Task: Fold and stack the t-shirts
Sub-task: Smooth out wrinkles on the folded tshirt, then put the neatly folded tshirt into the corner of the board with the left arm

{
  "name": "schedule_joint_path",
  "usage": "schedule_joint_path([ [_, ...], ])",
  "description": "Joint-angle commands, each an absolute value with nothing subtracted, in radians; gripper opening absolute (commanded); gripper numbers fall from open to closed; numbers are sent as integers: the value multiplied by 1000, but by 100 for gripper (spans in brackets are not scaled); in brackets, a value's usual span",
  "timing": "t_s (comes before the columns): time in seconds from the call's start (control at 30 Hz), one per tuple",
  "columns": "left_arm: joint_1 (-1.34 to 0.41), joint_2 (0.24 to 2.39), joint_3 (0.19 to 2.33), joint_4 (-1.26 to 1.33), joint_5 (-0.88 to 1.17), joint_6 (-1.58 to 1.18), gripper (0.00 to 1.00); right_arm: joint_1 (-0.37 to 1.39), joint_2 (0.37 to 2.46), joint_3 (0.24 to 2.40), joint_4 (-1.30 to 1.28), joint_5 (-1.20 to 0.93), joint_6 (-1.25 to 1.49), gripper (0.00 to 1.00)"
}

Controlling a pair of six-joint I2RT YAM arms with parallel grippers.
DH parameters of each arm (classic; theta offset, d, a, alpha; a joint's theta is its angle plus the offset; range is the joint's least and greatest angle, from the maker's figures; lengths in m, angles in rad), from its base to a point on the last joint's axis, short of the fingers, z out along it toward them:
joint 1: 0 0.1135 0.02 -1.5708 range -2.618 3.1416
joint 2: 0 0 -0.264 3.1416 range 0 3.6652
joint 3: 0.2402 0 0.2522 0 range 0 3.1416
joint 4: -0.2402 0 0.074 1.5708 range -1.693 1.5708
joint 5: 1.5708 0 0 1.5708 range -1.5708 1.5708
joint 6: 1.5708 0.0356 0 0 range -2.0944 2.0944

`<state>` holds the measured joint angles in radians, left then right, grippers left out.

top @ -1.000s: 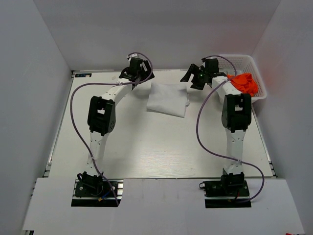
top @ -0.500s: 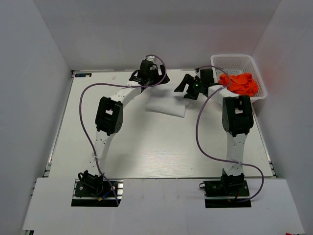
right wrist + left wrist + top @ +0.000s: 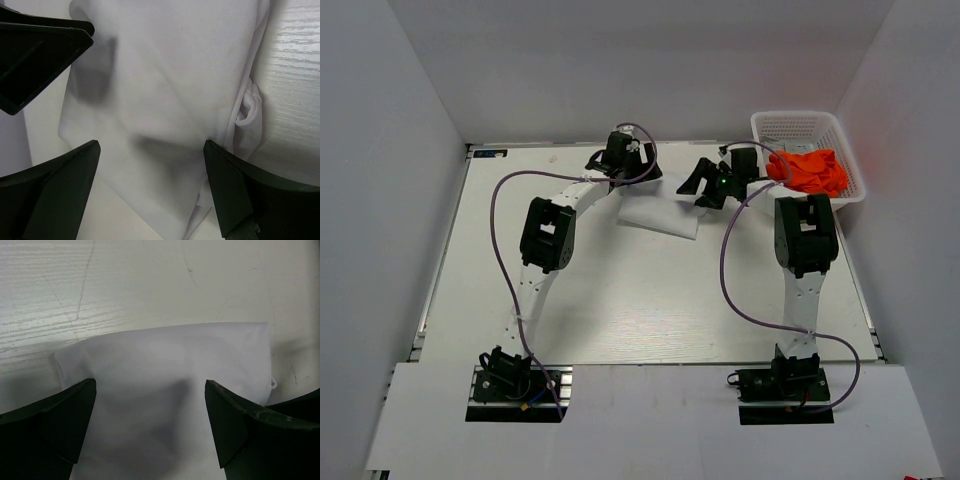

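Both arms have converged over the folded white t-shirt (image 3: 665,218), far middle of the table (image 3: 600,300) — left gripper (image 3: 150,432) and right gripper (image 3: 150,192) gape, empty, likely poised to pinch it; orange t-shirts (image 3: 810,172) wait in the basket (image 3: 800,120).

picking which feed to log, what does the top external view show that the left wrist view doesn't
Only top external: the white basket at far right with the orange t-shirts heaped in it, plus the right arm from its base up.
Only left wrist: thin scratches in the table top and a small fabric loop at the white t-shirt's right edge.
Both: that folded white t-shirt lying on the table top, with the left pincer open over it.
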<state>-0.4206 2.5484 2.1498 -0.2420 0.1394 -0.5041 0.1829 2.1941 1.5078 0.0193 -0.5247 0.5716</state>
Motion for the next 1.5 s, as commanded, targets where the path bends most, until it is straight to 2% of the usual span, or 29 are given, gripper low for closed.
schedule_joint_path([
  [0.0,-414,2432,2142,-290,133,-462,100,201,2108,1497,-38,-473,456,90],
  [0.13,-425,2321,2076,-281,123,-413,100,213,1923,1383,32,-454,410,90],
  [0.3,-436,2257,1971,-359,54,-413,100,218,1793,1214,63,-434,408,90],
  [0.53,-446,2377,2086,-577,-71,-413,100,204,1718,1088,35,-402,403,90],
  [0.73,-456,2418,2074,-603,-12,-383,91,210,1649,1022,40,-377,410,90],
  [0.83,-456,2418,2042,-585,-3,-362,81,212,1625,1002,40,-373,410,90],
  [0.93,-456,2434,2052,-616,-12,-341,63,209,1592,973,46,-359,410,90],
  [1.03,-456,2456,2077,-640,-26,-304,19,207,1565,951,48,-344,410,90],
  [1.07,-456,2456,2088,-661,-53,-304,0,206,1554,948,45,-338,410,90],
  [1.2,-408,2431,2123,-742,-233,-250,0,206,1534,933,38,-302,396,90],
  [1.23,-397,2419,2112,-742,-347,-224,0,206,1531,934,40,-301,396,90],
  [1.33,-344,2359,2060,-742,-477,-189,0,204,1539,942,38,-302,400,90],
  [1.47,-230,2313,2014,-698,-465,-155,0,202,1563,954,32,-313,388,90],
])
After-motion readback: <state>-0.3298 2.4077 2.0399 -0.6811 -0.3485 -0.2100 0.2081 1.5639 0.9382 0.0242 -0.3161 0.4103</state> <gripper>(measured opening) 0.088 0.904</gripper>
